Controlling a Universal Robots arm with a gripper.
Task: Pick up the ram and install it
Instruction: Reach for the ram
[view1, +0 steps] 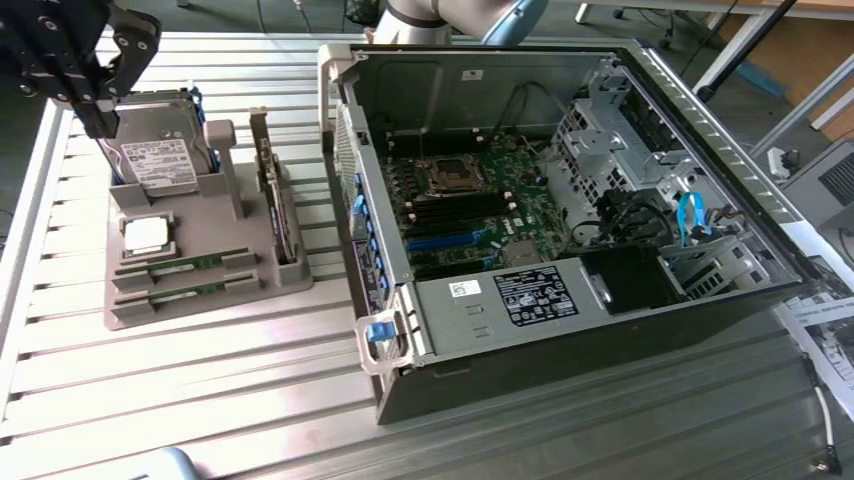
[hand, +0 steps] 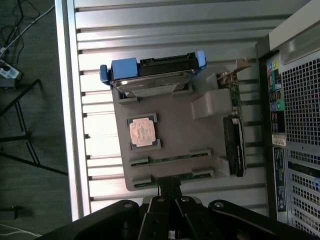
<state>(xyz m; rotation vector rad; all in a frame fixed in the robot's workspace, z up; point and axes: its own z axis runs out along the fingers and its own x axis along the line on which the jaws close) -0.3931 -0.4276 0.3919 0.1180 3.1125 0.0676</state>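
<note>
Hovering shut and empty, pincer (hand: 170, 189) above ram (hand: 171, 159) in holder (hand: 123, 167) slot

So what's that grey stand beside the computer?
The grey stand looks like matte plastic, lying flat on the slatted metal table at the exterior view's left of the open case. Its slots hold a hard drive upright, a square processor flat, two green ram sticks on edge and an expansion card on edge.

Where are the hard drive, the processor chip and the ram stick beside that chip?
hard drive (view1: 158, 162), exterior view, on its white label.
processor chip (hand: 142, 132), wrist view, middle of its metal lid.
ram stick beside the chip (hand: 170, 159), wrist view, middle of its green edge.
</note>
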